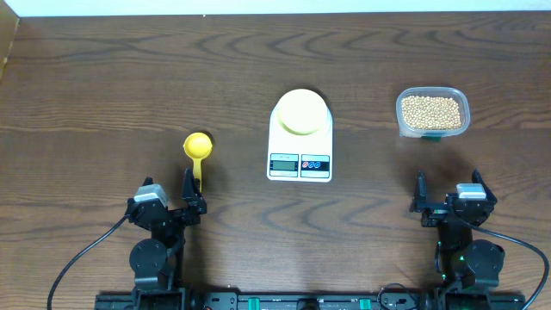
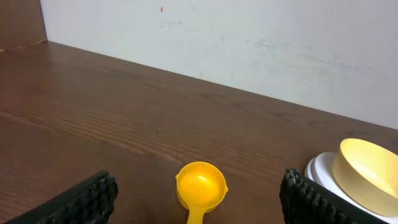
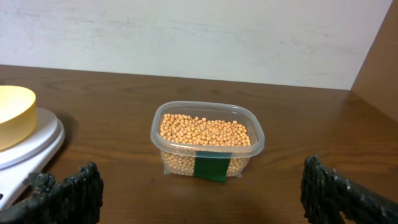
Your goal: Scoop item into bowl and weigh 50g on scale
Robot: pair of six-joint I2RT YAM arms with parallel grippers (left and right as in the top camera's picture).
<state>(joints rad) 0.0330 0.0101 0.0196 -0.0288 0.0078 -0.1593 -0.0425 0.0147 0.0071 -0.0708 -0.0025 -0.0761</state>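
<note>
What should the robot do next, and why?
Probably the open left gripper should grasp the yellow scoop by its handle: it lies just ahead, the bowl on the scale is empty, and the beans sit in the tub.

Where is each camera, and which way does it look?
Overhead: above, looking straight down at the table; left arm, right arm show.
Left wrist: on the left arm, facing yellow scoop and wall; open left gripper shows.
Right wrist: on the right arm, facing the tub of beans; open right gripper shows.
Shared: both wrist views catch the bowl on the scale.
</note>
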